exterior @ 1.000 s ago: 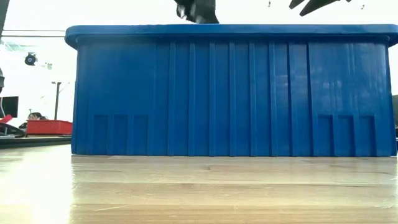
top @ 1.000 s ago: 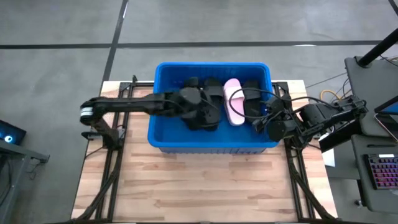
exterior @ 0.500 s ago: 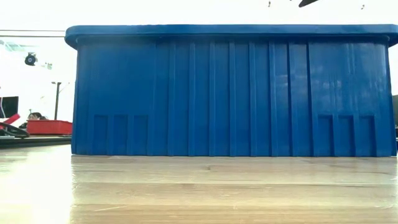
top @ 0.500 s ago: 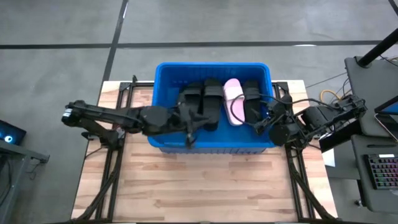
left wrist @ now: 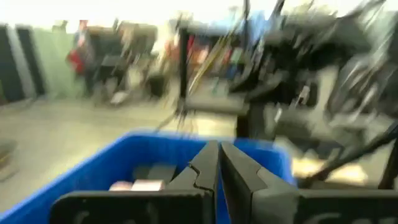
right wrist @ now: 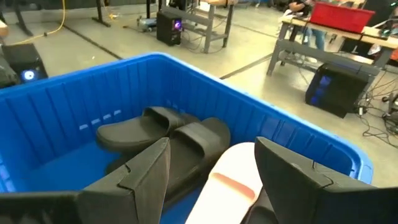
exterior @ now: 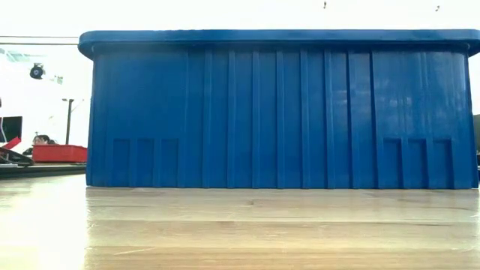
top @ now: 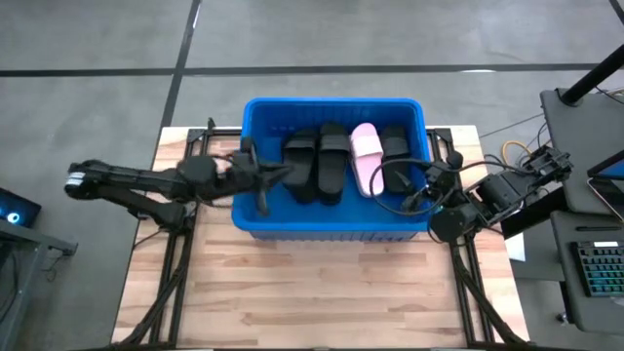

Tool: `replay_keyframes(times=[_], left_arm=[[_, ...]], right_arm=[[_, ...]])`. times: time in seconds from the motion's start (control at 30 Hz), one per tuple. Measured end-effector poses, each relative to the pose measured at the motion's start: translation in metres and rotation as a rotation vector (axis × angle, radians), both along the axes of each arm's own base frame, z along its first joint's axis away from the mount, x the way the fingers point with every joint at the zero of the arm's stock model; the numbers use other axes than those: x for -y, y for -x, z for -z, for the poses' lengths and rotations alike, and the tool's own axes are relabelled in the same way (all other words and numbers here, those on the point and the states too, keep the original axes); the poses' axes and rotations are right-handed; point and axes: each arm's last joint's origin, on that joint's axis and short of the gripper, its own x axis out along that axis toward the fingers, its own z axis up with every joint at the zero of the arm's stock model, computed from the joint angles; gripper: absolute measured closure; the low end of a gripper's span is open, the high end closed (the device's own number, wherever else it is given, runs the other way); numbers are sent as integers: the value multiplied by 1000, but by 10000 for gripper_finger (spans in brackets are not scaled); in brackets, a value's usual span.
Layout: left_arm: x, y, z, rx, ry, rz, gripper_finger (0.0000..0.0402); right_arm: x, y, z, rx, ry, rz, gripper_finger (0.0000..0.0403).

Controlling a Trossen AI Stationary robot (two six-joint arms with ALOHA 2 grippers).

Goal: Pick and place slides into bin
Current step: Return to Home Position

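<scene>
- From above, the large bright blue ribbed plastic bin sits at the far middle of the pale wooden plank table, and it's loaded.
- Inside, two matte black wide-strap slides lie side by side near the middle. A pale pink slide lies just to their right, and another black slide sits beyond it by the right wall.
- That's three black and one pink on show; whether more lie underneath, I cannot tell.
- The left gripper reaches in over the bin's left rim, its arm stretched across from the table's left edge.
- Its wrist view shows the two dark fingers pressed almost together with nothing between them — closed and empty. Past them are the blue wall and a blurred bit of pink and black inside.
- The right gripper is at the bin's right rim, toward the front corner.
- Its wrist view has the fingers spread wide apart, holding nothing. The pink slide shows in the gap between them, and two black slides lie just beyond it in the bin.
- At table level, the bin's ribbed front wall fills the frame, standing flat on the boards.
</scene>
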Motion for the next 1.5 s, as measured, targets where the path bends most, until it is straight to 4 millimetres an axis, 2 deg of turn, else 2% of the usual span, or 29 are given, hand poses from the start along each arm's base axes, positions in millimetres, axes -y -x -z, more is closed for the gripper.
replay_keyframes(times=[0.13, 0.23, 0.33, 0.6, 0.73, 1.0, 1.13, 1.33, 1.43, 1.5], left_arm=[[-24, 23, 29, 185, -33, 76, 401], [-34, 40, 54, 163, -53, 30, 401], [-37, 56, 69, 133, -86, 7, 401], [-36, 106, 91, 115, -101, -71, 402], [-34, 113, 114, 31, -150, -15, 402], [-32, 130, 144, 83, -121, 3, 402], [-31, 141, 150, 148, -127, -1, 402], [-29, 153, 150, 230, -135, -5, 402], [-29, 155, 153, 207, -132, -4, 402], [-29, 155, 156, 178, -129, -5, 402]], right_arm=[[1, 0, -1, 49, 17, 40, 179], [2, 1, -2, 102, 28, 78, 179], [2, 1, -3, 129, 24, 93, 179], [2, 1, -3, 180, 2, 116, 179], [2, 1, -3, 176, 11, 117, 179], [2, 1, -1, 210, -18, 129, 179], [-1, -3, 12, 209, -59, 123, 179], [-16, -25, 42, 205, -227, -1, 179], [-25, -43, 51, 223, -280, -193, 179], [-26, -56, 53, 301, -303, -347, 179]])
